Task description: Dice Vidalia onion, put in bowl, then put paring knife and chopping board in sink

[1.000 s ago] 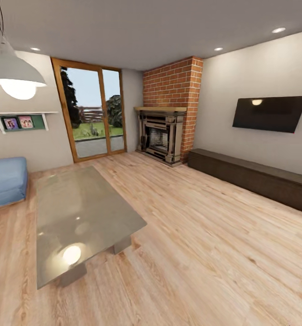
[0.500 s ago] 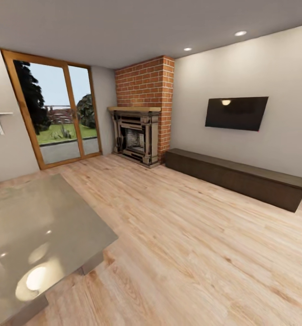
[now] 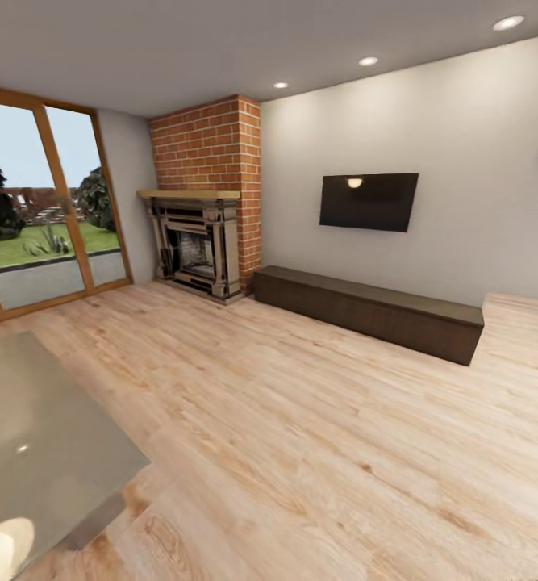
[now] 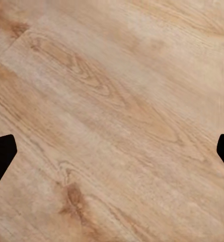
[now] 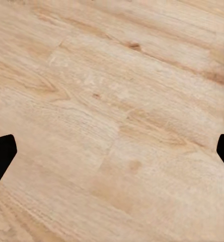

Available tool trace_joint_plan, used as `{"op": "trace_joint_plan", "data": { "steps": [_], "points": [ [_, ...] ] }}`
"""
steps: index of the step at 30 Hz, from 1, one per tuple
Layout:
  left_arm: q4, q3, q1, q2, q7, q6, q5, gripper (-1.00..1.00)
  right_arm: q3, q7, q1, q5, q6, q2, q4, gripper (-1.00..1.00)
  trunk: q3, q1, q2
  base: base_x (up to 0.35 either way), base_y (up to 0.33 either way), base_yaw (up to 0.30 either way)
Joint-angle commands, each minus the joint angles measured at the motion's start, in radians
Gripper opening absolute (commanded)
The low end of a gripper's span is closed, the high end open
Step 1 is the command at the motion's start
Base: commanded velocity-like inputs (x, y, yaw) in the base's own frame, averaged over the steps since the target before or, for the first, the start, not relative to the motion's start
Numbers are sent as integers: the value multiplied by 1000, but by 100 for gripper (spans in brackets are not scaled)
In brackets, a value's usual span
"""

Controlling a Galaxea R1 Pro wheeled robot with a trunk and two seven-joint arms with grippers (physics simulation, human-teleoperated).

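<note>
Kitchen things — onion, board, knife, bowl — are not before me; I am in a living room, in transit.

Head view: light wood-plank floor (image 3: pixel 317 436), grain running diagonally, knots visible. Glossy grey glass-like table (image 3: pixel 35 436) at lower left, flat slab, lamp glare on its near corner. Red brick chimney (image 3: pixel 208 145) in the far corner, dark stone-framed fireplace (image 3: pixel 194 250) at its foot under a pale wooden mantel. Long low dark-brown cabinet (image 3: pixel 373 311) runs along the plain grey wall; its top is bare. Flat black television (image 3: pixel 369 201) hangs above it. Wood-framed glass doors (image 3: pixel 43 218) at left give onto lawn and trees. Three recessed ceiling lights.

Since half a second ago the whole view has swung right: fireplace, television and cabinet sit further left in frame, the table is mostly cut off, and floor now shows beyond the cabinet's right end. Camera motion, not the furniture.

Wrist views: my left gripper (image 4: pixel 112 154) and right gripper (image 5: pixel 112 154) both hang over bare planks, dark fingertips spread wide apart, nothing between them.
</note>
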Motion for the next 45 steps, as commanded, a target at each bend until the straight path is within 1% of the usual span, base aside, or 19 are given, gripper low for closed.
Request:
{"op": "trace_joint_plan", "data": {
  "steps": [1,32,45],
  "points": [
    [0,0,0,0,0,-2,0,100,-1,-1,0,-1,-3,0,0,100,-1,1,0,321,-187,-295],
    [0,0,0,0,0,-2,0,100,0,-1,0,-1,-3,0,0,100,-1,1,0,321,-187,-295],
    [1,0,0,0,0,-2,0,100,0,-2,0,-1,-3,0,0,100,-1,1,0,321,-143,-295]
  ]
}}
